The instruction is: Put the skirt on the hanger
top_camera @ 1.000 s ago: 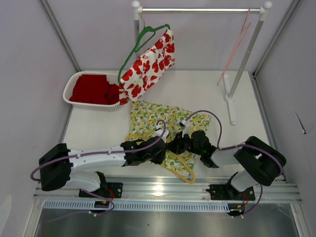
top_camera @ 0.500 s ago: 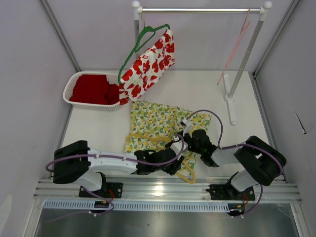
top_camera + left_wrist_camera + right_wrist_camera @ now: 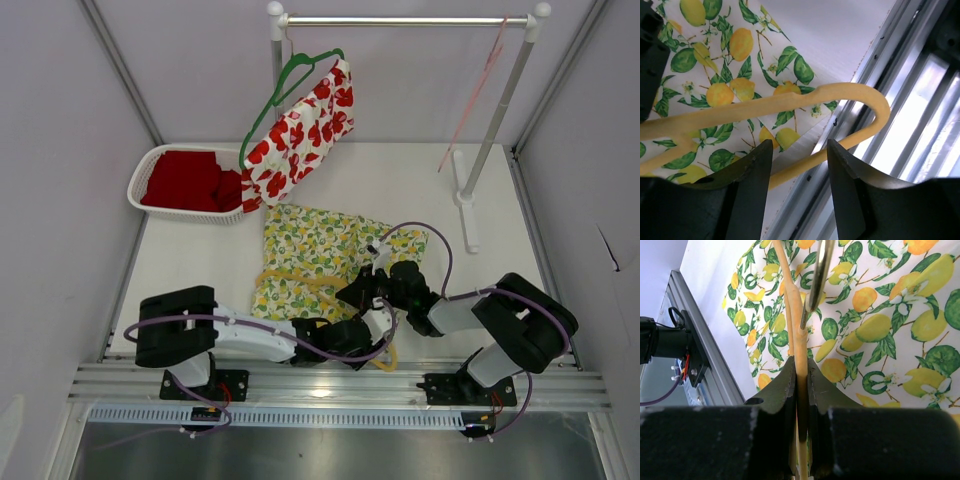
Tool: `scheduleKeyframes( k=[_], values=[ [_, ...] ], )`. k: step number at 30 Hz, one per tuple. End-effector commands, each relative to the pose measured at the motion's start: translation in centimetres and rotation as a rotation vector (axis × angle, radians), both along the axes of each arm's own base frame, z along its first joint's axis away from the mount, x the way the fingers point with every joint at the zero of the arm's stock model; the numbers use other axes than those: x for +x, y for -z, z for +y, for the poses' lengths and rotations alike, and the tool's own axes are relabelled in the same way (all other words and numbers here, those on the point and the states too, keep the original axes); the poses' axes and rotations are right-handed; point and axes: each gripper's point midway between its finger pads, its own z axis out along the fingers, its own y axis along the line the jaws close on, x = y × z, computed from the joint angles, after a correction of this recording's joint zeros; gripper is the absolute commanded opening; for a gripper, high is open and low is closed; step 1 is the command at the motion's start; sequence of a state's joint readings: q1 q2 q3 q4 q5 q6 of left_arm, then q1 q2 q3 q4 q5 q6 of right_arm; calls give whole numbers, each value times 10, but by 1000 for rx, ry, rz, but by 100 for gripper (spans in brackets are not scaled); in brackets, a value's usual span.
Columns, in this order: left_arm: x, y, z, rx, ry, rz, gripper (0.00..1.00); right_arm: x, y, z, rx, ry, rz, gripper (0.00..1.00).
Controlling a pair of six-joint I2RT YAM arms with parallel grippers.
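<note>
The lemon-print skirt [image 3: 310, 250] lies flat on the table. A yellow hanger [image 3: 385, 358] lies across its near part, with one end reaching past the hem to the table's front edge. My right gripper [image 3: 365, 292] is shut on the hanger's bar [image 3: 801, 345], over the skirt [image 3: 880, 315]. My left gripper [image 3: 370, 330] is open, with its jaws over the bar at the hanger's end [image 3: 840, 92] just above the table edge. Its fingers [image 3: 752, 170] are not touching the hanger. The skirt's corner [image 3: 730, 65] shows behind the hanger's end.
A white basket [image 3: 150, 170] holding red cloth stands at the back left. A clothes rack [image 3: 400, 20] at the back carries a green hanger with a red-flowered garment [image 3: 300, 125] and a pink hanger [image 3: 480, 90]. A metal rail [image 3: 330, 385] runs along the front edge.
My left arm has swung right and toward the front edge, moving its gripper off the skirt to the hanger's near end. The right gripper has stayed on the hanger.
</note>
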State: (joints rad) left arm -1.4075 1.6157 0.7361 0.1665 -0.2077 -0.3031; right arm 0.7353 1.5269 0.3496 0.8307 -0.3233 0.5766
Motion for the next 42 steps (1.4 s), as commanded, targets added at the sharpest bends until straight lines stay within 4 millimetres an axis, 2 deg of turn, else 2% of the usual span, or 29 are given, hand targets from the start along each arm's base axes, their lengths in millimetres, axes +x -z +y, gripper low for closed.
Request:
scheduleKeyframes(
  k=[1,7,15,18,22,23,25,28,31,36,39,42],
  values=[
    [10,-20,-22,-73,14,-91,54,3,26,-13,-95,38,37,0],
    [17,-10,-26,-34,3,-159,57,2,27,-13,-95,32,45,0],
    [15,12,-16,36,-14,-211,54,2,26,-12,-88,29,43,0],
    [16,16,-13,49,-33,-234,46,2,26,-11,-86,29,42,0],
    [17,20,-10,62,-45,-246,24,2,27,-12,-89,31,43,0],
    [17,18,-11,60,-46,-248,15,2,27,-12,-90,30,40,0],
    [18,11,-10,49,-54,-255,6,2,27,-13,-93,33,42,0],
    [21,-3,-10,33,-64,-274,0,3,28,-13,-98,35,41,0],
    [21,-23,-12,16,-47,-287,0,4,29,-14,-102,38,39,0],
    [16,-36,-7,33,-11,-277,0,6,27,-15,-109,43,30,0],
    [15,-55,-6,1,-11,-279,0,10,26,-15,-116,47,25,0],
    [11,-64,-4,0,25,-273,0,14,25,-15,-127,54,18,0]
  ],
)
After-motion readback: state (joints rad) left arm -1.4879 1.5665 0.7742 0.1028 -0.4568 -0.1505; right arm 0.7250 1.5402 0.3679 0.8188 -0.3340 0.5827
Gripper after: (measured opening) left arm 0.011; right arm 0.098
